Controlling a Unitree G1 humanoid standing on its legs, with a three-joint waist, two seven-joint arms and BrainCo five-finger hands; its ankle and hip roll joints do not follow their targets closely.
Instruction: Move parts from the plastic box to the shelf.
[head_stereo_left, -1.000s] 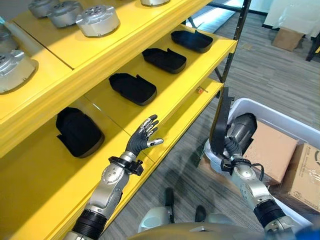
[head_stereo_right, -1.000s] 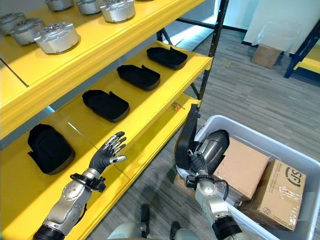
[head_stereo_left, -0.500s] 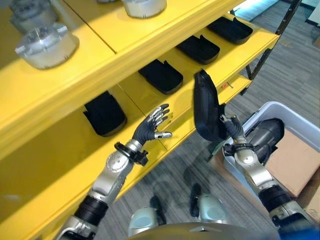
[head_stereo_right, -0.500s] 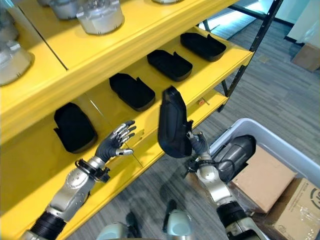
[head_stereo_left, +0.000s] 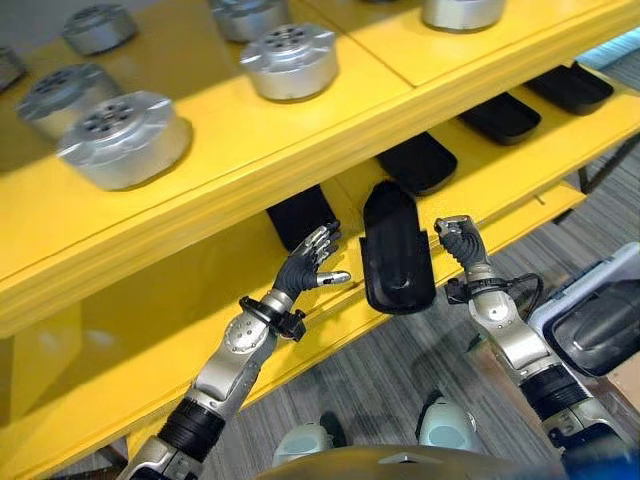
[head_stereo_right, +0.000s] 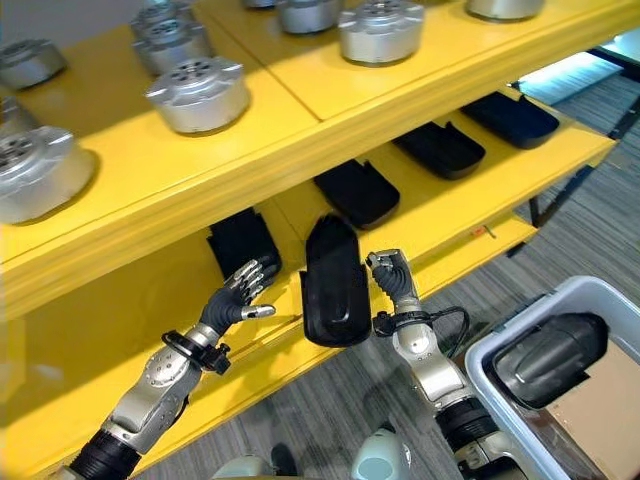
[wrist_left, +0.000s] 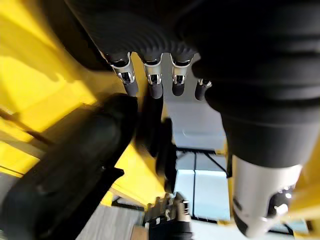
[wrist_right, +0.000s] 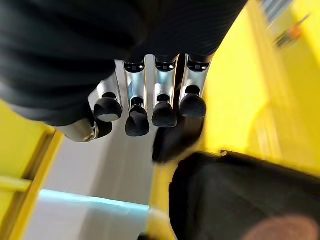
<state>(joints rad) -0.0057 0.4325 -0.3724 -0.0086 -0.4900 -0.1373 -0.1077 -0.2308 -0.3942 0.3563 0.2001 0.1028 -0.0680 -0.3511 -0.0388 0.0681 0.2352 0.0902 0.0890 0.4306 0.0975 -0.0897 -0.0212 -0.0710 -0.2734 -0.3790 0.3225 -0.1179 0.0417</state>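
Your black part (head_stereo_left: 397, 248) is held in the air by the lower level of the yellow shelf (head_stereo_left: 480, 170), at its front edge, between both hands. Your left hand (head_stereo_left: 308, 273): fingers straight and spread, holding nothing. Your right hand (head_stereo_left: 458, 240): fingers curled, holding the part by its side edge. Plastic box (head_stereo_right: 500, 345) at lower right.
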